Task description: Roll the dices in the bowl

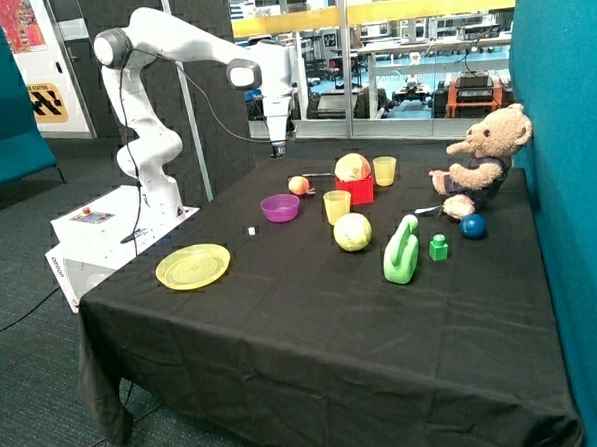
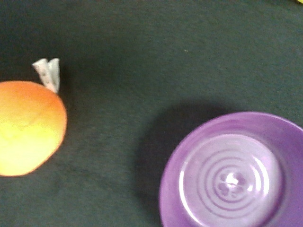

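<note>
The arm reached out over the far side of the black table (image 1: pixel 314 323), and its gripper (image 1: pixel 278 149) hung in the air well above the cloth, beyond the purple bowl (image 1: pixel 281 207) and close to the small orange fruit (image 1: pixel 298 185); whether it was wide or narrow could not be told, and it touched nothing. The bowl sat upright on the cloth, and from the wrist view its inside (image 2: pixel 232 177) showed only ringed grooves, with nothing lying in it. One tiny white cube (image 1: pixel 249 230) lay on the cloth just beside the bowl, on the side toward the yellow plate (image 1: pixel 193 266); a second cube could not be made out. In the wrist view the orange fruit (image 2: pixel 26 127) lay apart from the bowl, with a small white tag (image 2: pixel 49 73) touching its edge. A yellow cup (image 1: pixel 337 206) stood near the bowl on its other side, a yellow-green ball (image 1: pixel 352 232) in front of that cup, and a red block (image 1: pixel 356 189) with another ball (image 1: pixel 352 167) on top behind it, next to a second yellow cup (image 1: pixel 384 170). A green bottle-like toy (image 1: pixel 401 250), a small green block (image 1: pixel 438 247), a blue ball (image 1: pixel 473 226) and a teddy bear (image 1: pixel 483 160) sat toward the teal wall.
</note>
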You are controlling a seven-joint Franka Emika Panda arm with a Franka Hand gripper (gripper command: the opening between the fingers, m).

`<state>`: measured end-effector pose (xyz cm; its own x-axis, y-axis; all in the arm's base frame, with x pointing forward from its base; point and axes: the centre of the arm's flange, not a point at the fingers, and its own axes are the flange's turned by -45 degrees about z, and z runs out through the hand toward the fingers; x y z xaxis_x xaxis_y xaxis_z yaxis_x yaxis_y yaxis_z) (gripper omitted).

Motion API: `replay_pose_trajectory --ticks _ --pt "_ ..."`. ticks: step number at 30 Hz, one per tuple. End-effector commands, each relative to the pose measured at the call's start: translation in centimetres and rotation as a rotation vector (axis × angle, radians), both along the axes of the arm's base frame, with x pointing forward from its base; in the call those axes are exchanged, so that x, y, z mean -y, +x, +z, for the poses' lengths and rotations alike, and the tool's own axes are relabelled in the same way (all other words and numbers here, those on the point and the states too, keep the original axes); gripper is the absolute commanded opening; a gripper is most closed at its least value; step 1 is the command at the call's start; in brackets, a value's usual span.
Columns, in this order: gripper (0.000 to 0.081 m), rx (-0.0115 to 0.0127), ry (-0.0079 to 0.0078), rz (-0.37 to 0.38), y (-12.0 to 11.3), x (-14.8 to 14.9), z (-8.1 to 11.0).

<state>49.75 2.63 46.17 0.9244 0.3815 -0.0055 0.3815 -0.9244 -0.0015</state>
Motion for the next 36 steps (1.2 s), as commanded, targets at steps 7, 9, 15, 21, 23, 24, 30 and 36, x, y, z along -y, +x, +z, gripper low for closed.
replay_pose_trajectory --ticks 7,9,15,21,23,24,30,36 --pt "0.0 0.0057 0.0006 -0.05 0.7 2.7 -1.1" --pt "0.0 0.0057 0.0006 -0.048 0.8 2.5 -1.3" --pt "0.0048 0.0057 0.0006 -0.033 0.9 2.0 -1.7" --pt "0.051 0.0057 0.0007 -0.01 0.7 1.3 -2.0" --pt "0.0559 0.0057 0.0007 -0.007 0.7 1.1 -2.0" --pt "0.0567 0.0057 0.0007 -0.006 0.7 1.0 -2.1" --pt "0.0573 0.0057 0.0007 -0.003 0.8 0.9 -2.0" --pt "0.0566 0.0057 0.0007 -0.009 0.8 1.3 -2.3"
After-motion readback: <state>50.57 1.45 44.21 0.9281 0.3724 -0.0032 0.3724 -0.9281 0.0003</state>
